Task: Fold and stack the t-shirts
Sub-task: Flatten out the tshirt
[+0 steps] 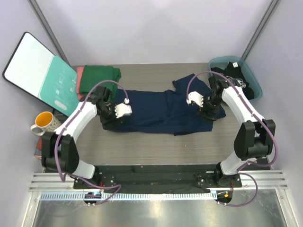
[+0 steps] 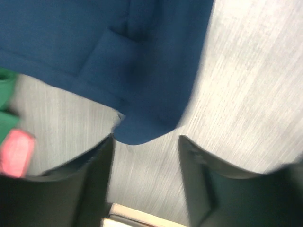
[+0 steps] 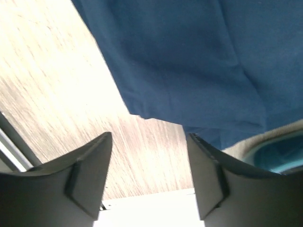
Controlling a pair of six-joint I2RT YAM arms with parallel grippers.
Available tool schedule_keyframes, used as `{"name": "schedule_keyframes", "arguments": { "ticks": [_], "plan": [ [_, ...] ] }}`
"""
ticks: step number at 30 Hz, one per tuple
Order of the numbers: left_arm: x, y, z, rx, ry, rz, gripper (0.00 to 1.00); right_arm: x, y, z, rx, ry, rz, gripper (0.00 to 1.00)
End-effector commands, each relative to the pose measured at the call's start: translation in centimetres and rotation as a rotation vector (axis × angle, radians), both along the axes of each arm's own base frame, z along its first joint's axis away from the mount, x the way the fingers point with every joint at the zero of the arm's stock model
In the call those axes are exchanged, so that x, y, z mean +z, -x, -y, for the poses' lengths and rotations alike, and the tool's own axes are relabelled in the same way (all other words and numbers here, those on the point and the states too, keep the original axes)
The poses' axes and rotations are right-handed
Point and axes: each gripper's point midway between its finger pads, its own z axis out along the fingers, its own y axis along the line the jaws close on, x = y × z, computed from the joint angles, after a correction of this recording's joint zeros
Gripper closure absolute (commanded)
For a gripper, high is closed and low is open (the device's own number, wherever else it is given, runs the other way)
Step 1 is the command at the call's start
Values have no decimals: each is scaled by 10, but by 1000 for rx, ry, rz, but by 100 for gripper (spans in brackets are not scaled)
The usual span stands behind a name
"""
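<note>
Left pincer (image 2: 146, 156): released, jaws wide apart, nothing between them. A hem corner of the navy blue t-shirt (image 2: 142, 71) lies just beyond the gap, on the counter (image 2: 246, 94). View blurred.

Right pincer (image 3: 149, 156): likewise released, wide, empty. The navy hem sits just ahead of its fingers.

Overhead: the navy blue t-shirt is spread across mid-counter, one pincer over each end.

Far left: dark green t-shirt (image 1: 100, 76) folded, lying on the salmon-pink t-shirt (image 1: 80, 78).

Far right: black t-shirt (image 1: 235, 74) in a teal bin (image 1: 218, 62).
</note>
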Motion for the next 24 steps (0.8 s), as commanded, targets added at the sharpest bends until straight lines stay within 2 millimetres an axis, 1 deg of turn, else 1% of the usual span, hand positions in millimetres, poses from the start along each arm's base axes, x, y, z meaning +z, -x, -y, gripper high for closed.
{"name": "schedule_keyframes", "arguments": {
  "ticks": [1, 2, 3, 4, 5, 6, 7, 8, 9, 10, 11, 12, 13, 14, 15, 16, 17, 18, 19, 20, 21, 23, 24],
  "plan": [
    [13, 8, -1, 38, 89, -165, 28, 28, -18, 4, -10, 14, 94, 27],
    [13, 3, 1, 62, 113, -176, 23, 30, -21, 2, -9, 7, 115, 24],
    [18, -10, 3, 96, 138, -141, 13, 33, -25, 2, -26, -1, 134, 23],
    [23, -22, 1, 137, 153, -104, 13, 38, -32, -1, -31, -17, 175, 22],
    [27, -27, 4, 207, 188, -97, 5, 40, -35, -3, -35, -24, 191, 20],
    [38, -52, 5, 244, 224, 11, 0, 43, -39, -5, -68, -42, 209, 19],
    [39, -59, 4, 300, 242, 48, 0, 47, -49, -9, -81, -69, 252, 16],
    [45, -71, 0, 417, 265, 99, 0, 54, -52, -11, -88, -86, 282, 15],
    [59, -81, -3, 476, 292, 180, 0, 58, -55, -14, -103, -106, 303, 14],
    [70, -102, -3, 529, 351, 290, 0, 63, -60, -16, -136, -136, 331, 12],
    [77, -109, -8, 589, 374, 342, 0, 71, -61, -22, -145, -174, 358, 5],
    [81, -114, -13, 705, 418, 368, 0, 75, -63, -25, -157, -198, 377, 0],
    [89, -126, -16, 754, 472, 448, 0, 77, -67, -28, -183, -230, 406, 0],
    [88, -130, -18, 801, 502, 460, 0, 79, -68, -32, -183, -257, 422, 0],
    [75, -130, -24, 899, 545, 440, 0, 86, -67, -35, -183, -276, 451, 0],
    [68, -135, -27, 942, 566, 444, 0, 88, -72, -37, -185, -296, 483, 0],
    [69, -144, -31, 979, 610, 480, 0, 91, -73, -39, -196, -309, 496, 0],
    [53, -140, -40, 1045, 633, 467, 0, 97, -72, -40, -199, -320, 517, 0],
    [48, -139, -44, 1071, 664, 472, 0, 101, -74, -42, -195, -326, 535, 0],
    [60, -148, -49, 1066, 726, 561, 0, 104, -75, -43, -201, -331, 540, 0],
    [35, -136, -58, 1108, 711, 557, 0, 107, -75, -43, -210, -333, 548, 0],
    [38, -135, -62, 1103, 751, 640, 0, 114, -78, -44, -219, -339, 566, 0],
    [25, -129, -63, 1117, 732, 617, 0, 116, -79, -43, -224, -333, 574, 0]
  ]
}}
